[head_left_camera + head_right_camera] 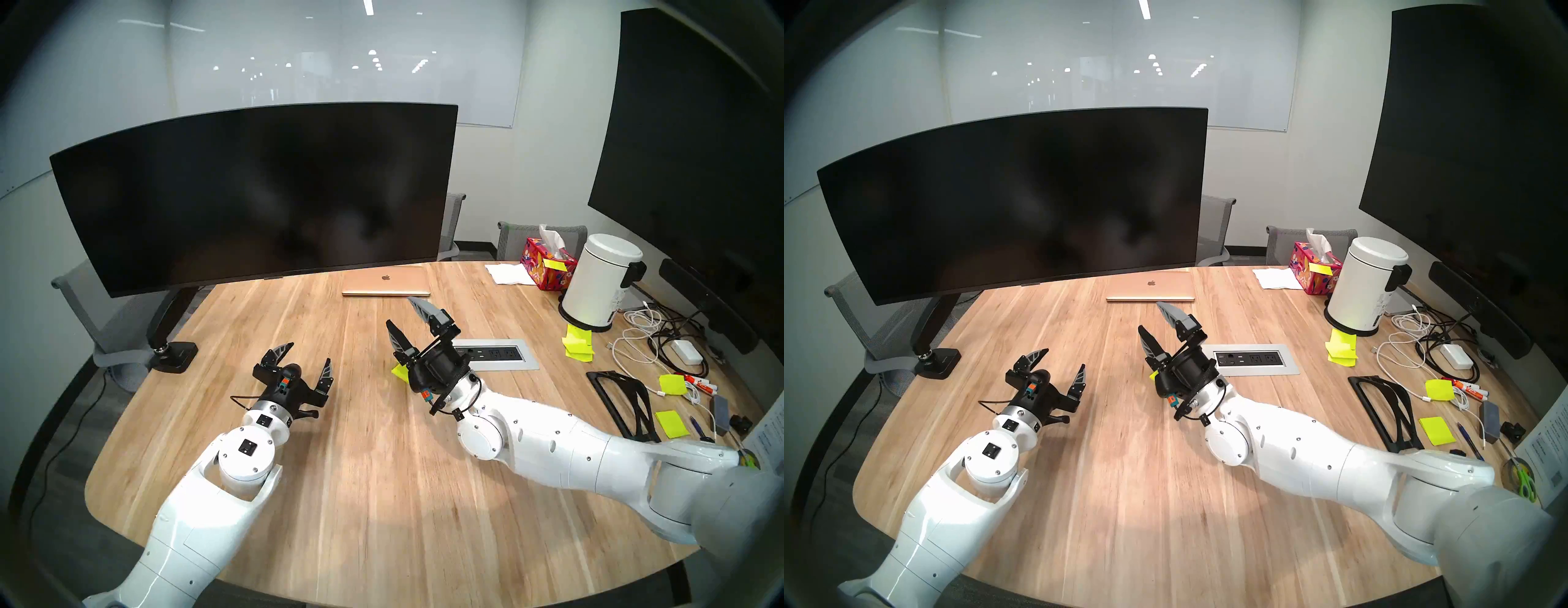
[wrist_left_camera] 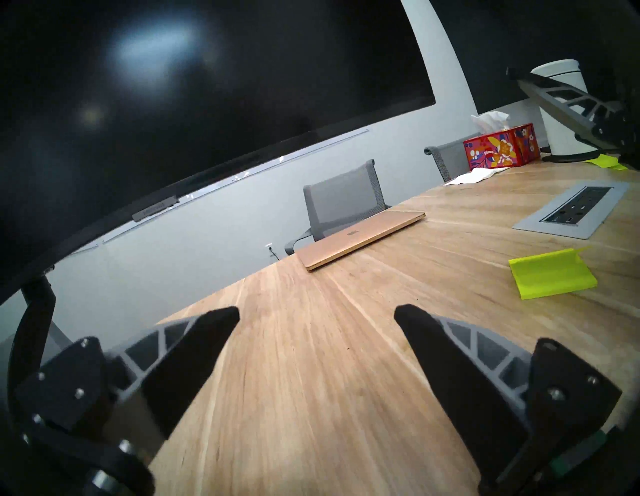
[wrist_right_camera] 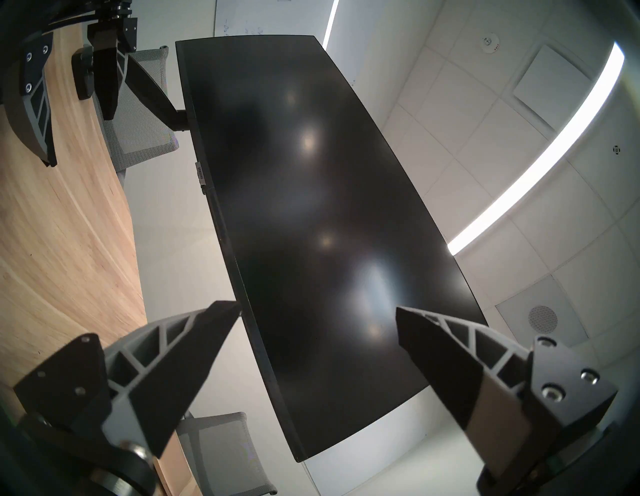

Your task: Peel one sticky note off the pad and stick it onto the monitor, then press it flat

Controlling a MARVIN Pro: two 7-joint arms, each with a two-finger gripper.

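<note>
Two grippers: both spread wide, holding nothing.
Left gripper [image 1: 304,357]: hovered low, nearest the table [image 1: 360,488] edge.
Right gripper [image 1: 406,314]: raised, tilted toward the monitor.
Pad [image 2: 550,277]: flat on the table under the right gripper.
Monitor [image 1: 254,191]: on an arm at the table's left edge, bare.

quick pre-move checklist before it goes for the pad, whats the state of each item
1. Left gripper open and empty: ok.
2. Right gripper open and empty: ok.
3. The pad lies on the table, top sheet curled up at one edge: ok.
4. Pad visible to the head camera: not ok, mostly hidden behind the right wrist.
5. The monitor screen free of notes: ok.
6. Whether the pad would slide when peeled: cannot tell.
</note>
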